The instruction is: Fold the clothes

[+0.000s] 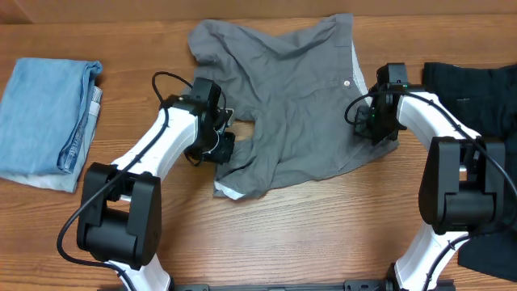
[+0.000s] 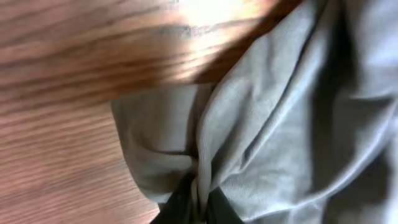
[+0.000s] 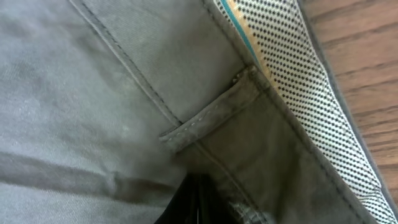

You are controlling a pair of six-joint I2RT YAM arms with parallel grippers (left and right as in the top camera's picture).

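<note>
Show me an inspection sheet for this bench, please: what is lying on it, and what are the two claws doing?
Surface: wooden table, bare wood showing between the garments.
Job's things: grey shorts crumpled in the middle, not folded; light-blue garment folded on the left arm's side; black garment on the right arm's side, partly out of view.
Clutter: nothing seen.
Grippers: left gripper shut on a bunched edge of the shorts; right gripper at the waistband by a belt loop, grip cannot be told.
Cables: left arm's cable and right arm's cable, each a black loop.
Surroundings: nothing seen.
</note>
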